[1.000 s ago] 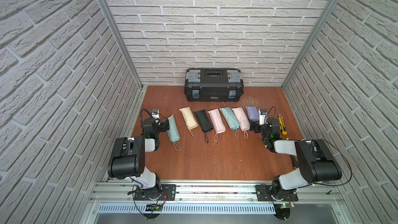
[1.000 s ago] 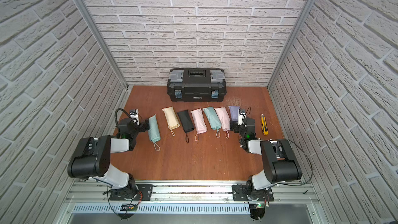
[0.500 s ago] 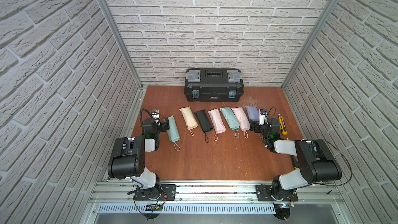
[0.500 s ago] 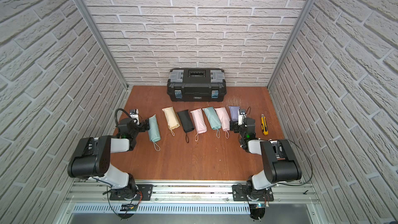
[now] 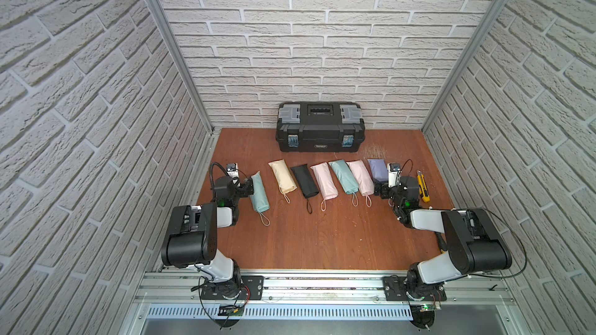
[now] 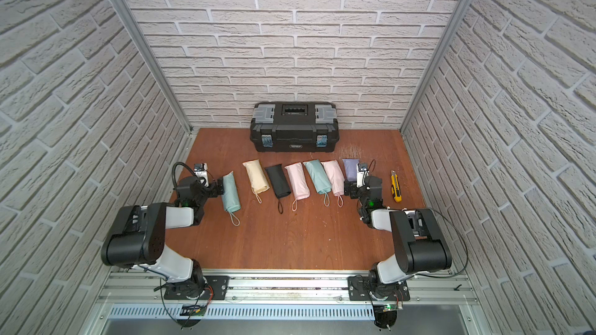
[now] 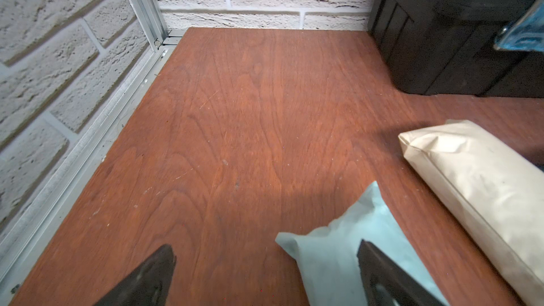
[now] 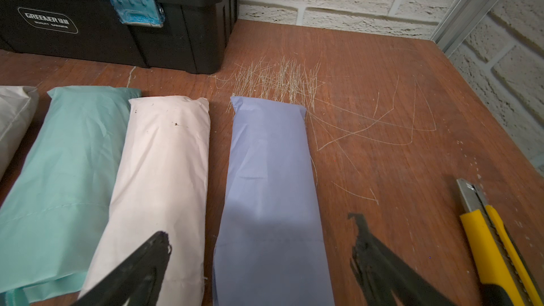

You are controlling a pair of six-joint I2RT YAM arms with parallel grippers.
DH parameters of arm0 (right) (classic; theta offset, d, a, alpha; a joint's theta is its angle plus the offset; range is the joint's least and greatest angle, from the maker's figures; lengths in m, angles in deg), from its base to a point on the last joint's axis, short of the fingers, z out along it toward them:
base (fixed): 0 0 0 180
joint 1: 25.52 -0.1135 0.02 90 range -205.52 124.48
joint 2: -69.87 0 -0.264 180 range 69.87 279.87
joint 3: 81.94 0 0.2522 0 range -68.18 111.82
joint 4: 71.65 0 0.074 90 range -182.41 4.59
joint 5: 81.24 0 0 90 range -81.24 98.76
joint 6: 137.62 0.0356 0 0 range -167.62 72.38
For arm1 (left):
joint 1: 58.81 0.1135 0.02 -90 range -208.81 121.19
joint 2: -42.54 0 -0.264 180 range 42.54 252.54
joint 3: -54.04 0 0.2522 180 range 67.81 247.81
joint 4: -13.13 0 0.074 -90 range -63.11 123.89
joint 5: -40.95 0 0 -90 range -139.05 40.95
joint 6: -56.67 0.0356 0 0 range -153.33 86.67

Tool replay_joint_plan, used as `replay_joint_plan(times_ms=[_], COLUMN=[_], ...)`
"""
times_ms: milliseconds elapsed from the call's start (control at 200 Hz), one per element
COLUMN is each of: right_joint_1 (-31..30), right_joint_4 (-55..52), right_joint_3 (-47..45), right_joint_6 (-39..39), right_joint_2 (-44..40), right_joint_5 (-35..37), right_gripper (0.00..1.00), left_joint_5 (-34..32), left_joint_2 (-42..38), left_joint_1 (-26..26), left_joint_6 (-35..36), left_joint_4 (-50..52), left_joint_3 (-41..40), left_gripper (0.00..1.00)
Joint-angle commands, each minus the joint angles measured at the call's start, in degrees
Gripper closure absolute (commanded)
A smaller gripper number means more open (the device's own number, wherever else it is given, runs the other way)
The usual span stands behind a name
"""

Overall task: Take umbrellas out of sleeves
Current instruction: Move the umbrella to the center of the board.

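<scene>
Mint sleeve [image 7: 329, 248]: left hand [image 7: 265, 250] wide, overlapping edge | lavender sleeve [image 8: 269, 172]: right hand [image 8: 259, 229] wide, astride

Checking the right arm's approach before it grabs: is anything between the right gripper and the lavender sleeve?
Nothing visible does. The right gripper is open, with the lavender sleeve lying directly between its fingers; the yellow utility knife lies apart.

White brick-pattern walls [image 5: 322, 43] close three sides, with aluminium posts [image 5: 178, 59] in the back corners. A reddish-brown wooden tabletop [image 5: 322, 243] lies under the yellow utility knife [image 5: 423, 187]; pale scratches [image 8: 279, 80] mark it beyond the knife's blade end, toward a black toolbox [image 5: 319, 127] against the back wall, under even light
</scene>
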Motion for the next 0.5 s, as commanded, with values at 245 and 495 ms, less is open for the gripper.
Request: replay_joint_plan(times_ms=[245,495], right_joint_1=[0.1,-4.4], right_joint_4=[1.2,-42.0], right_joint_3=[0.8,25.6], right_joint_6=[0.0,3.9], right_joint_2=[-1.2,-6.4], right_joint_5=[-0.3,5.8], right_gripper=[0.01,0.01], left_joint_5=[-2.4,-17.8], left_joint_2=[-1.2,-16.9], left_joint_1=[-1.0,-16.8], left_joint_6=[0.8,11.5], left_joint_4=[-2.3,15.0], left_joint_3=[-0.1,4.3], left_gripper=[0.02,0.02])
